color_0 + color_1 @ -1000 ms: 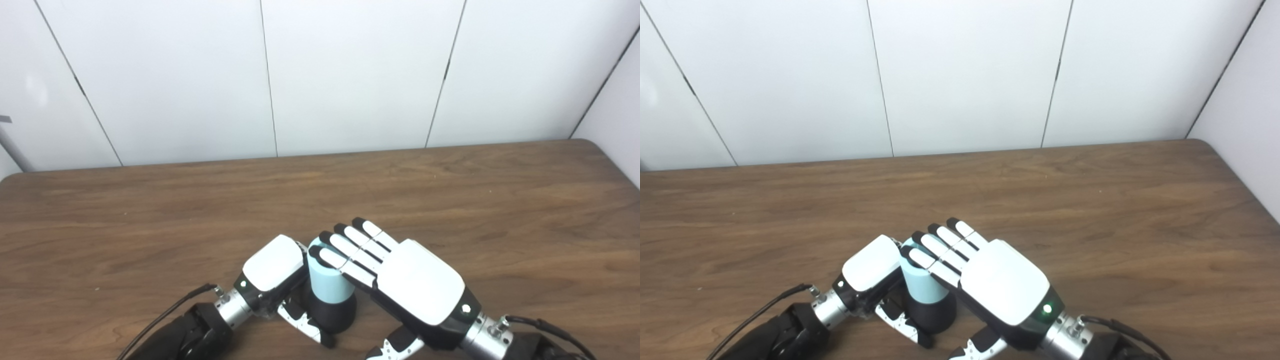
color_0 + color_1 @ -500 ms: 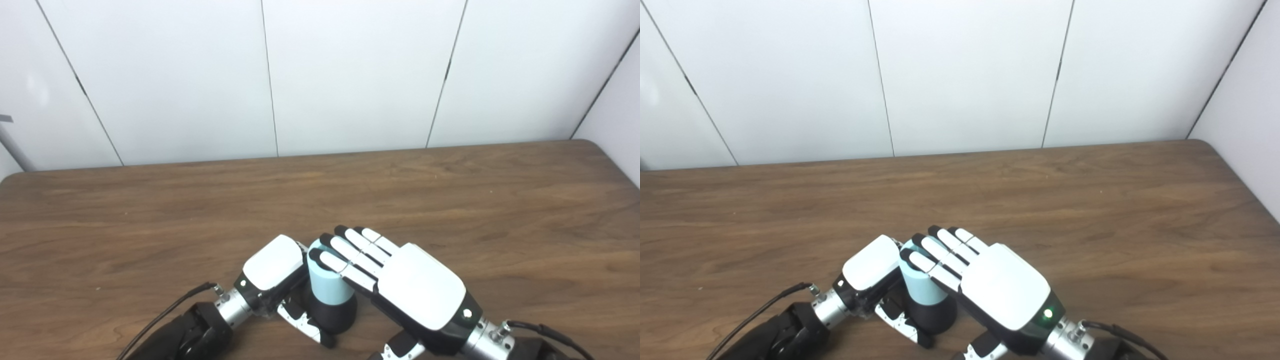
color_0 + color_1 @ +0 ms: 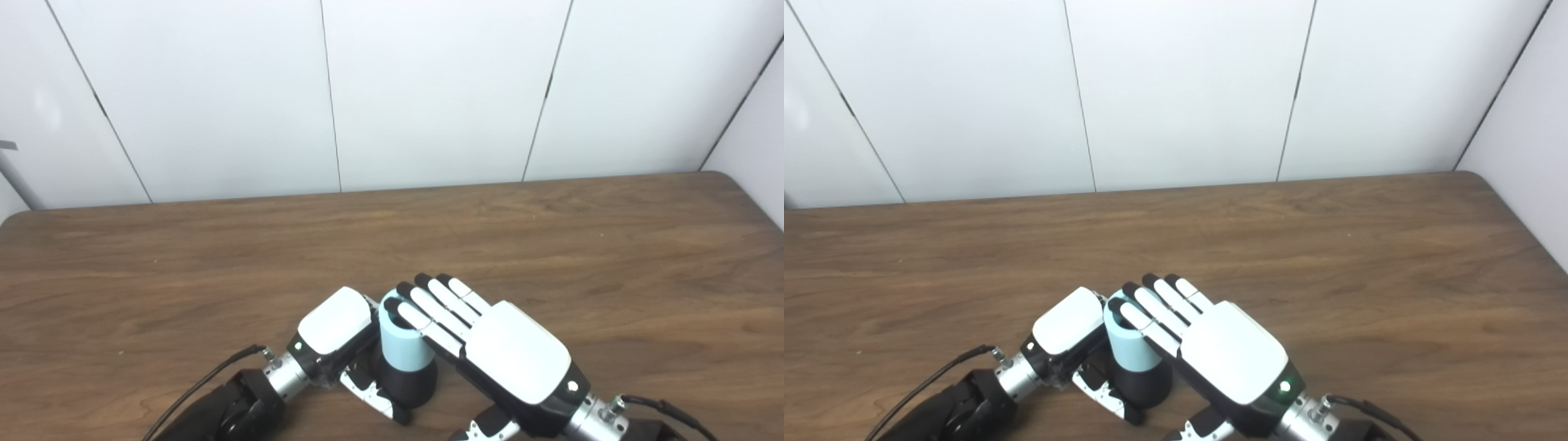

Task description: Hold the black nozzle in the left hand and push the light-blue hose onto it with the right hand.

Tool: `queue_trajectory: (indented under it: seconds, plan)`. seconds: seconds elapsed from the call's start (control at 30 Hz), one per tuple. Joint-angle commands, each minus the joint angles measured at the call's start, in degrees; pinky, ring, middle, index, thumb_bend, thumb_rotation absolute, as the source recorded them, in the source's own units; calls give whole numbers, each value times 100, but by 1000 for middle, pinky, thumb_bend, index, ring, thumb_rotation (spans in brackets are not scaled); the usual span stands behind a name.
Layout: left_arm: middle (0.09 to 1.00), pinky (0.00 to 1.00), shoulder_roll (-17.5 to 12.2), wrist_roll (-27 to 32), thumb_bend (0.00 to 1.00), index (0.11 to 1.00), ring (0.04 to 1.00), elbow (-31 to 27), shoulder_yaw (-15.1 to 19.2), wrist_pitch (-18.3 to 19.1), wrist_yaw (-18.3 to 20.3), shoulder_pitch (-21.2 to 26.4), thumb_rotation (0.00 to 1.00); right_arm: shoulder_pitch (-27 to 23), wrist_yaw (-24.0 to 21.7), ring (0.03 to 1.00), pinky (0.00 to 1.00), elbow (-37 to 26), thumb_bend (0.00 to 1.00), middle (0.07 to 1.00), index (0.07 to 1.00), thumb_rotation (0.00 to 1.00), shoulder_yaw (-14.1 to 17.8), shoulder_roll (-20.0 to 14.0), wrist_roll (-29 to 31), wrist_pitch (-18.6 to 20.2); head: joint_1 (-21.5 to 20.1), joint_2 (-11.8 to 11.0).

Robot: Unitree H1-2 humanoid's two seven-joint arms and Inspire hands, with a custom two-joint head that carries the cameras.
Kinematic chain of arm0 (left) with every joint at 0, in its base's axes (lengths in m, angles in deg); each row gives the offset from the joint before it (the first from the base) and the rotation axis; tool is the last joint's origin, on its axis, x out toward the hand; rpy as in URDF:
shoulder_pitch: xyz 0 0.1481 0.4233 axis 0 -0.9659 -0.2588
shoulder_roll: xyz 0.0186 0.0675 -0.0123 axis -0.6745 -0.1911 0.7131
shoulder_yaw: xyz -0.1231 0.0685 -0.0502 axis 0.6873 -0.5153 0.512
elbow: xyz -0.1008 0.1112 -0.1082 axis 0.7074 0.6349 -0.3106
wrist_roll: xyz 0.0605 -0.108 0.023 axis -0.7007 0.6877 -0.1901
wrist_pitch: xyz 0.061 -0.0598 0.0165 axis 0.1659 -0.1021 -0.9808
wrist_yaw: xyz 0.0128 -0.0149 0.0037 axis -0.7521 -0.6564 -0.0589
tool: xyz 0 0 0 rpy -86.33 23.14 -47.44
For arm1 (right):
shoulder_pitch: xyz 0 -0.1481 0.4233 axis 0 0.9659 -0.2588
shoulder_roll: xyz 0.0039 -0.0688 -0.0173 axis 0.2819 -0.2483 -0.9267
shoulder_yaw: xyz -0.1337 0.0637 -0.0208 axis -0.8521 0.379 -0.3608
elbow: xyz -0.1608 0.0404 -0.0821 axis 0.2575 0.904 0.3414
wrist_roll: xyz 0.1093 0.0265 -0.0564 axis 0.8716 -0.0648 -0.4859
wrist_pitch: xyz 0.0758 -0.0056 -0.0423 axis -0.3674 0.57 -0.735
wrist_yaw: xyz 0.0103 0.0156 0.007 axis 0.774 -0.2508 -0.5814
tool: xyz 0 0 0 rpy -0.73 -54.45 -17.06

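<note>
A light-blue hose [image 3: 401,346] stands upright on the black nozzle [image 3: 409,387] near the table's front edge. My left hand [image 3: 334,324] is wrapped around them from the left. Its thumb lies low in front of the nozzle and its fingers are hidden behind. My right hand [image 3: 508,352] comes in from the right, flat and open. Its straight fingers [image 3: 1157,309] rest across the hose's top rim, and part of the hose's opening shows to their left.
The brown wooden table [image 3: 551,245] stretches out behind and to both sides of the hands. White wall panels [image 3: 429,92] close off the far edge. A black cable [image 3: 208,376] runs along my left wrist.
My right hand has slid slightly to the right and back over the hose's top, uncovering a bit of its opening. The left hand, hose and nozzle have stayed put.
</note>
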Motion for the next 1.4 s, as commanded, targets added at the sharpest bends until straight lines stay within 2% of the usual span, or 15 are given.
queue_trajectory:
  seconds: [0.0,0.4,0.47,0.5,0.57,0.63,0.8,1.0,1.07,1.13,1.17,1.2,1.27,1.3,1.37]
  plan:
    - [471,132,155,-40,523,482,179,641,-392,27,84,-672,0,56,-247,1000,1000,123,815,1000,1000,961,37,18,-6,101,0,-11]
    - [472,144,223,-155,523,482,201,777,-246,26,6,-704,0,55,575,1000,1000,227,865,1000,1000,965,236,255,548,-199,9,-56]
    - [472,146,231,-211,523,483,201,823,-218,26,-52,-696,0,69,1002,1000,1000,309,864,1000,1000,924,299,309,723,-430,-1,-66]
    - [472,145,234,-229,523,483,199,854,-207,26,-82,-688,0,82,1385,1000,1000,414,863,1000,1000,920,352,362,781,-646,-1,-66]
    - [472,146,234,-257,524,483,197,909,-188,26,-111,-669,0,108,2211,955,933,670,849,965,941,865,479,514,922,-1101,10,-71]
    - [472,154,224,-267,524,483,210,916,-152,26,-74,-661,0,127,2759,916,875,855,817,924,880,859,577,633,997,-1386,-3,-83]
    - [472,146,198,-254,523,483,199,961,-207,27,-203,-620,0,160,3364,917,802,1114,757,938,904,890,833,747,1027,-1604,-13,-91]
    - [473,159,193,-294,523,483,221,1034,-203,25,-292,-616,0,90,4123,911,781,1722,745,947,936,901,1272,834,1629,-1739,0,-95]
    - [474,168,191,-307,523,483,231,1059,-206,25,-338,-610,0,78,4139,940,851,1840,726,968,953,918,1422,897,2008,-1622,-4,-95]
    - [473,160,192,-325,524,483,218,1074,-199,25,-381,-607,0,95,4059,915,818,1882,741,943,923,943,1560,1007,2361,-1384,-4,-95]
    - [472,154,194,-348,524,483,211,1089,-183,25,-413,-611,0,124,3971,905,800,1992,744,932,911,946,1630,1020,2812,-1275,16,-95]
    - [472,153,192,-362,524,483,209,1087,-165,25,-427,-618,0,147,3897,889,778,2099,654,909,880,909,1692,1018,3180,-1203,17,-91]
    - [472,151,186,-362,524,483,206,1072,-131,25,-436,-636,0,180,3739,863,746,2288,557,878,838,861,1799,1006,3820,-1065,12,-76]
    - [472,151,183,-366,524,483,208,1060,-112,26,-439,-648,0,192,3640,797,694,2368,462,813,785,761,1835,987,4125,-977,6,-72]
    - [473,152,176,-382,524,483,212,1041,-97,26,-443,-660,0,207,3473,723,633,2456,352,743,727,573,1892,977,4533,-773,7,-73]
